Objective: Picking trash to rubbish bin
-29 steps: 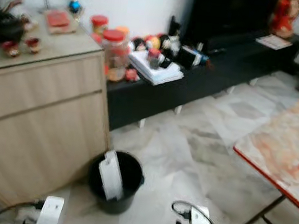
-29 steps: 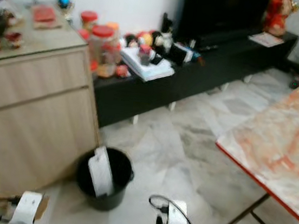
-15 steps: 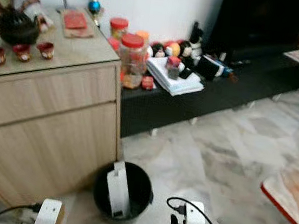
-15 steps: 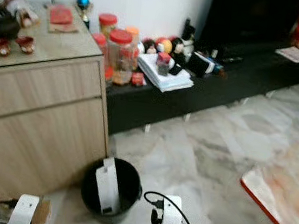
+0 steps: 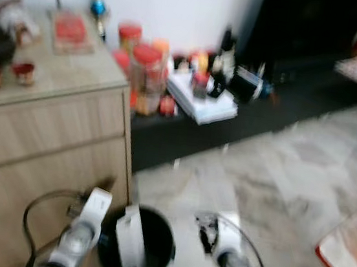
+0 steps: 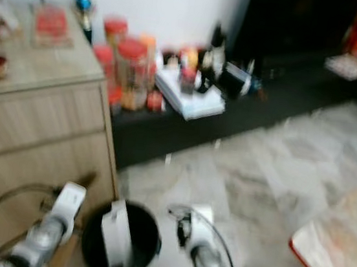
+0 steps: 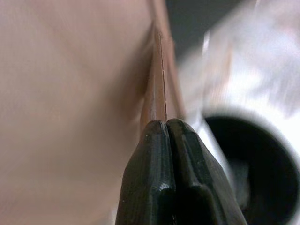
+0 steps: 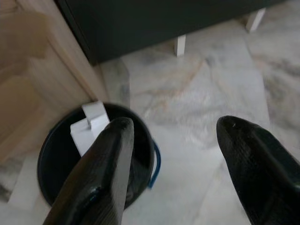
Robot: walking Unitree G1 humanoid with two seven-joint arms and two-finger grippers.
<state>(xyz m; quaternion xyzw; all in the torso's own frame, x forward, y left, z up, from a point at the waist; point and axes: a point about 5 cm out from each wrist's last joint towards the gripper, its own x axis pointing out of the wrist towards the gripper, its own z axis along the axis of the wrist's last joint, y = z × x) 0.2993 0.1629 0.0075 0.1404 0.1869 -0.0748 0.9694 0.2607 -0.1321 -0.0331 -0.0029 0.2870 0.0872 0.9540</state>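
A black rubbish bin point(image 5: 151, 250) stands on the marble floor against the wooden cabinet, with a tall white carton point(image 5: 127, 241) leaning inside it. My left arm point(image 5: 87, 217) reaches up at the bin's left rim. In the left wrist view my left gripper point(image 7: 165, 123) is shut on a thin brown piece of cardboard point(image 7: 158, 89) seen edge-on, with the bin's mouth point(image 7: 253, 164) just beyond. My right gripper point(image 8: 176, 126) is open with its fingers wide apart, over the floor at the bin's right side; the bin point(image 8: 51, 159) and the carton point(image 8: 89, 124) lie below it.
The light wooden cabinet point(image 5: 48, 137) carries small cups and a pot. A low black bench point(image 5: 266, 105) along the wall holds jars, books and bottles. A red-edged table corner point(image 5: 353, 252) juts in at the right. Marble floor point(image 5: 277, 178) lies between them.
The camera has swung, and the picture is blurred. Both arms have risen from the bottom edge to either side of the bin, the left one carrying the cardboard.
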